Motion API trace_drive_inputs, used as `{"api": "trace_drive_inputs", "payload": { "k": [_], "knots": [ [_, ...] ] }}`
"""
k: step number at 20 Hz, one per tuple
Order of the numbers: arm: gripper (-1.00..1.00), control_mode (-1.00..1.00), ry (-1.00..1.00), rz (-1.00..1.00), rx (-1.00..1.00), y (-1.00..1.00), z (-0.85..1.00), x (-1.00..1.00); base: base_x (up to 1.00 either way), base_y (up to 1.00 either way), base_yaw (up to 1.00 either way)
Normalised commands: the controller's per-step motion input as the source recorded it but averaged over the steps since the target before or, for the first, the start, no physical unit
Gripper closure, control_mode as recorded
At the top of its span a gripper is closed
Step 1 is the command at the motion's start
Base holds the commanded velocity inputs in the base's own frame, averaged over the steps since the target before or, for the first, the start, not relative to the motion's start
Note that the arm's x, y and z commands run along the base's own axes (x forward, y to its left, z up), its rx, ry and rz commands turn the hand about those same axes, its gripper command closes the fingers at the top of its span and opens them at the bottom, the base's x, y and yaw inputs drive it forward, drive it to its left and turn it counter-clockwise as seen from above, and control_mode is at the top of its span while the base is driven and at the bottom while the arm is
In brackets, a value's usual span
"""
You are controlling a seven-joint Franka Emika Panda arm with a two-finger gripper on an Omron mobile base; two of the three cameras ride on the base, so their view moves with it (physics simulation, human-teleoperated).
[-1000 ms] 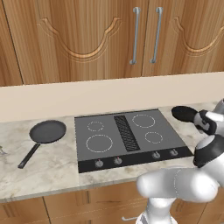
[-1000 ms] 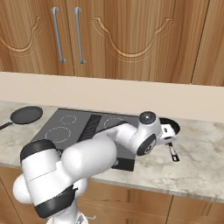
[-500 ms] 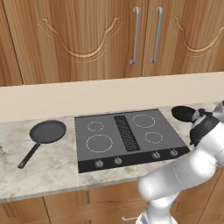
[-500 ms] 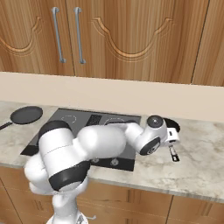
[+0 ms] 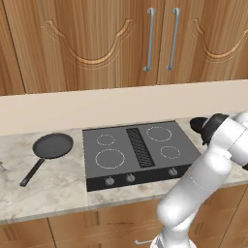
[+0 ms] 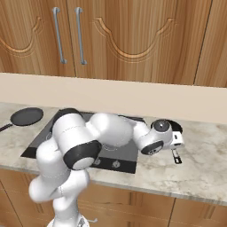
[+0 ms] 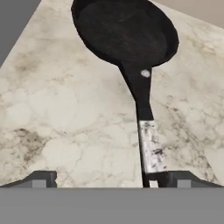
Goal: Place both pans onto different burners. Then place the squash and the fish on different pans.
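Arm has extended further right; gripper (image 7: 109,178) has come over the smaller pan's handle (image 7: 146,131), jaws wide apart.

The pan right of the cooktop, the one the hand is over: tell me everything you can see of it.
The pan right of the cooktop is round, shallow, matt black and empty. Its flat black handle has a pale rivet and a worn silvery end. It lies flat on the marble counter, off the cooktop. The open gripper hovers over the handle end; contact cannot be told.
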Motion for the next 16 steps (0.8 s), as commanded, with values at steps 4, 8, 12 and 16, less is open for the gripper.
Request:
{"api": "trace_drive_inputs", "payload": {
  "k": [4, 8, 12, 16],
  "knots": [
    [-1.00, -1.00, 0.00, 0.00, 0.03, -0.22, -0.22, 0.32, 0.00, 0.00, 0.00],
    [-1.00, -1.00, 0.00, 0.00, 0.03, -0.24, -0.19, 0.33, 0.00, 0.00, 0.00],
    [-1.00, -1.00, 0.00, 0.00, 0.04, -0.30, -0.15, 0.33, 0.00, 0.00, 0.00],
    [-1.00, -1.00, 0.00, 0.00, 0.05, -0.27, -0.17, 0.32, 0.00, 0.00, 0.00]
  ]
}}
